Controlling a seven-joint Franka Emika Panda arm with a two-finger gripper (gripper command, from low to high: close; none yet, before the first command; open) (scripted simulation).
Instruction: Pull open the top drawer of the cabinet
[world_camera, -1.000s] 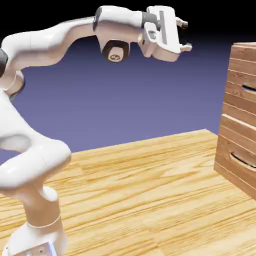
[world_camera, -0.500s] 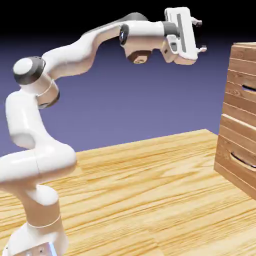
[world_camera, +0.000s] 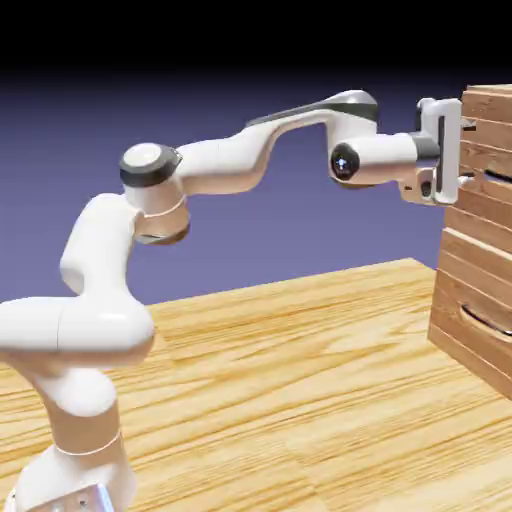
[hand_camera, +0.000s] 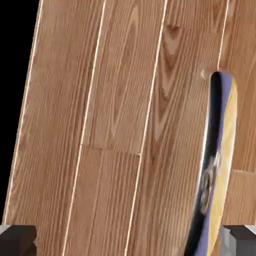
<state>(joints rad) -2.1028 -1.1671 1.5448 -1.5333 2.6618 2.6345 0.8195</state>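
Gripper (world_camera: 464, 150) now sits right up against the front of the cabinet (world_camera: 480, 240), level with the top drawer (world_camera: 485, 150); half a second ago it hung higher and well short of the wood, and a second ago farther back still. Its fingers stand spread, with only their grey tips (hand_camera: 17, 239) showing at the bottom corners of the hand view and only planks and the lower end of the drawer's handle between them.

From the exterior view the cabinet is cut off by the picture's right edge, so just a sliver of the top drawer's front shows, and whether the fingers touch it cannot be told.

In the hand view the drawer's planks fill the picture, rolled to run up and down. Its dark curved handle (hand_camera: 212, 165) lies toward the right, just inside the right fingertip, mirroring backdrop and tabletop colours.
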